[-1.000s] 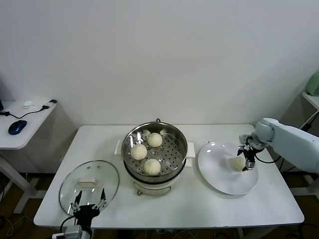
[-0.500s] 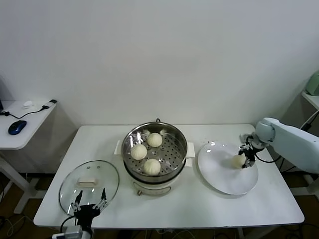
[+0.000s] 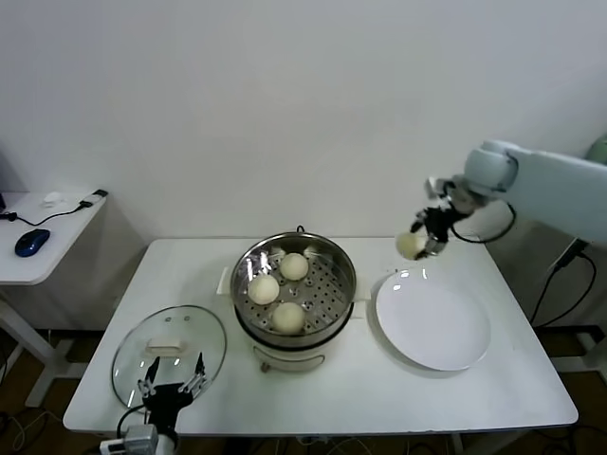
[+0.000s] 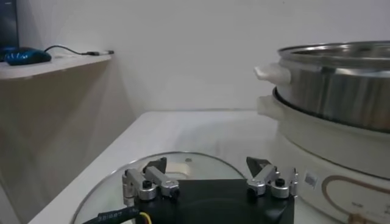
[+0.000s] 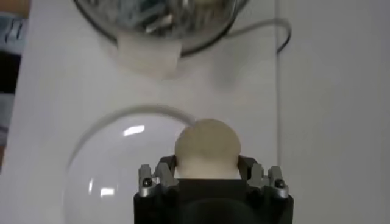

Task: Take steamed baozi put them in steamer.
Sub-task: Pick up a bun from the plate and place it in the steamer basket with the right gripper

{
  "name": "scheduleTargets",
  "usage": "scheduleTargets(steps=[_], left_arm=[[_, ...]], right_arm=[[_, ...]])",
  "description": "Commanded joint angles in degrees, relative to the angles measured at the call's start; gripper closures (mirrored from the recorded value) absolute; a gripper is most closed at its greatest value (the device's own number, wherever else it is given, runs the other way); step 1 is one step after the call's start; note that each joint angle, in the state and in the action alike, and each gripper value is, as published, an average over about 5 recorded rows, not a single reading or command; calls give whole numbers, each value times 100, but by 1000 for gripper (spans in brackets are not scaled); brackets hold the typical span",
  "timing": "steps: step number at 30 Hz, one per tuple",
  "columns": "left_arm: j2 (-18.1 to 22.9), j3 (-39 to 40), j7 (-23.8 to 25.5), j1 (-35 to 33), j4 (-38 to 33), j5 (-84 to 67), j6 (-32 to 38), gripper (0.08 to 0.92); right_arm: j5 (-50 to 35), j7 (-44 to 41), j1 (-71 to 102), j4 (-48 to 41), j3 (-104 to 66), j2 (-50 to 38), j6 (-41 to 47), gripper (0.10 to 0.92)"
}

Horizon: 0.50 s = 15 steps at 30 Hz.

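Note:
Three cream baozi [image 3: 294, 266] [image 3: 263, 288] [image 3: 288, 317] lie on the perforated tray of the steel steamer [image 3: 334, 254], mid-table. My right gripper [image 3: 424, 239] is shut on the fourth baozi [image 3: 411, 245] and holds it in the air above the far edge of the white plate [image 3: 434, 327], right of the steamer. In the right wrist view the baozi [image 5: 207, 148] sits between the fingers, with the plate [image 5: 103, 176] and the steamer [image 5: 159, 23] below. My left gripper [image 3: 171, 383] is open at the table's front left, over the glass lid [image 3: 169, 349].
The glass lid with a cream handle [image 4: 183, 163] lies flat left of the steamer's cream base [image 4: 317, 164]. A side desk [image 3: 43, 237] with a blue mouse [image 3: 32, 242] stands at the far left. A wall is close behind the table.
My right gripper has lifted the baozi off the plate, rising and moving left toward the steamer. The plate now lies bare. The left arm has moved up slightly.

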<state>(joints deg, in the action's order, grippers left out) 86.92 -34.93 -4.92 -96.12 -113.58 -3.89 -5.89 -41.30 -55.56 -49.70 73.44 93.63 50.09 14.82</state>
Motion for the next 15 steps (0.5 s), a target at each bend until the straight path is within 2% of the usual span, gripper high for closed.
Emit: scheduleTargets(steps=[1,7,15], left_arm=[[-1,-2,3,-1,-21,-6,-12,177],[8,48,-5,8,-44,12,-32,177],[-14,-14,-5,1,-76,-48,-41,177]], right_arm=[[-2405,949,-1208,1676,575,1126,1140,364],[-2065,1483,-110,1358,393,1714,1430,366],[-1356,1768,844,655,165,1929,1682,364]])
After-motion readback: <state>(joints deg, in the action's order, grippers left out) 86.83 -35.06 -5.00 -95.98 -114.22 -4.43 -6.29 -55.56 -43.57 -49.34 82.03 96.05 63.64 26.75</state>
